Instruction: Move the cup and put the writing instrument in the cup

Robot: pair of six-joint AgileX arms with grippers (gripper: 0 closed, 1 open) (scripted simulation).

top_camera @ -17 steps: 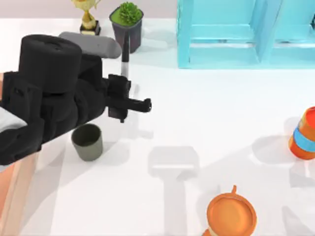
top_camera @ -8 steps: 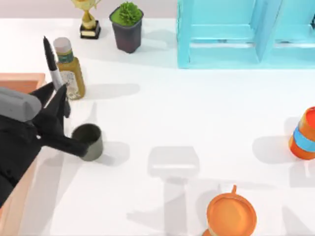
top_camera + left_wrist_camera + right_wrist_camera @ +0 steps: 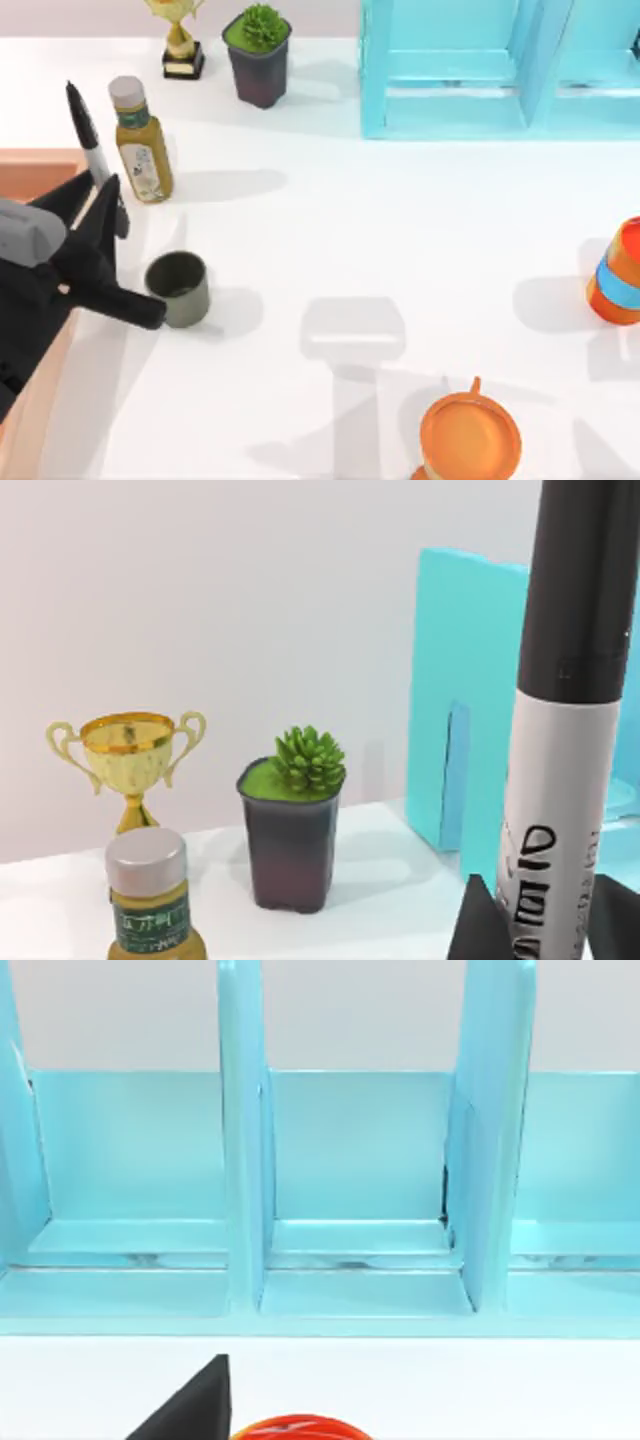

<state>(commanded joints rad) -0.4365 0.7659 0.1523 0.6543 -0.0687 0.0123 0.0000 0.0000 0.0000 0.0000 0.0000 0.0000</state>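
My left hand [image 3: 105, 215] sits at the left side of the bench [image 3: 400, 220], its fingers clamped on the lower barrel of the marker pen [image 3: 88, 135], which stands nearly upright with its black cap up. In my left wrist view the pen [image 3: 565, 730] rises between the two dark fingertips [image 3: 478, 925]. The cup [image 3: 178, 288] stands upright on the bench just beside that hand, no finger touching its side. The bottle [image 3: 140, 140] stands close behind. For my right hand, I cannot tell whether it is apart or together.
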